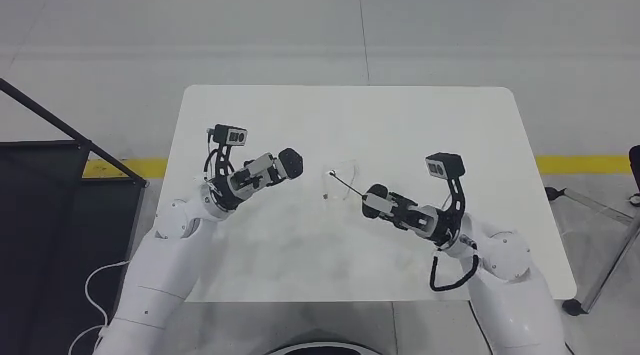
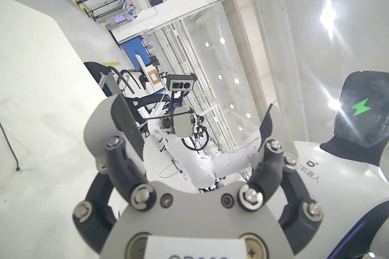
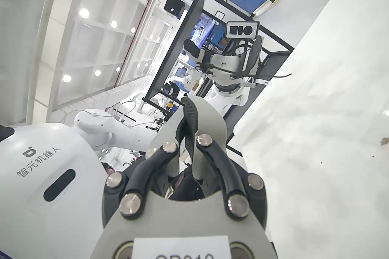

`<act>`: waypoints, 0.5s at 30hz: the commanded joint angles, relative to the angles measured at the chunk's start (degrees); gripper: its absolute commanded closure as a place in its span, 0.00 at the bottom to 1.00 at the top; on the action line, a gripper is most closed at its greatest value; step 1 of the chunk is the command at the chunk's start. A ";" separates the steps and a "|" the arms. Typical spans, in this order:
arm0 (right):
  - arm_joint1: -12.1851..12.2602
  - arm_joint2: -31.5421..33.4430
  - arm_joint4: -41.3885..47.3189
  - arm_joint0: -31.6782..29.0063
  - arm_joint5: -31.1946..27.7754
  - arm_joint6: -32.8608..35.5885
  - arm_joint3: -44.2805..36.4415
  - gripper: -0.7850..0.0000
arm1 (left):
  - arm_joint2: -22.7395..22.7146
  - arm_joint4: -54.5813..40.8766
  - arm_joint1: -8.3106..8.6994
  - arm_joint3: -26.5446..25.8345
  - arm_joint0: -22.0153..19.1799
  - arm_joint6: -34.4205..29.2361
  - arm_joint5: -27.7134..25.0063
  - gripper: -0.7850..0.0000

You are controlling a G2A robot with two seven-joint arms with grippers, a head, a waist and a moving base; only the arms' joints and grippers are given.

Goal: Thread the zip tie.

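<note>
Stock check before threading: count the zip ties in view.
2 zip ties: one clamped in the right gripper, one lying on the table beside a clear sheet.

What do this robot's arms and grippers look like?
White arms with dark wrists. The left gripper and right gripper each have a grey base, black linkages, silver bolts and two grey fingers with black pads. A black cable loops beside the right arm.

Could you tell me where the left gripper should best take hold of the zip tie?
Probably at the free end of the zip tie, which sticks out of the shut right gripper toward the open left gripper. Come from the left gripper's side, along the strip's line, with the jaws closing across it. The strip is slender and unsupported there.
</note>
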 commanded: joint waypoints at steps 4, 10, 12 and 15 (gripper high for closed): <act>0.16 0.25 -4.59 -0.75 0.44 -2.29 -1.79 1.00 | -0.30 2.72 0.03 -1.32 1.01 3.62 -0.48 0.00; 0.59 -0.32 -32.31 -5.17 8.29 -13.46 -13.52 1.00 | -1.98 9.51 -0.03 -4.58 3.59 16.77 -1.15 0.00; 0.63 -2.05 -43.14 -6.33 12.98 -16.08 -17.22 1.00 | -2.23 14.22 -0.18 -5.37 4.40 22.44 -2.19 0.00; 0.51 -5.59 -56.44 -6.99 21.32 -18.79 -20.43 1.00 | -1.68 21.51 -0.54 -6.64 5.29 29.92 -2.83 0.00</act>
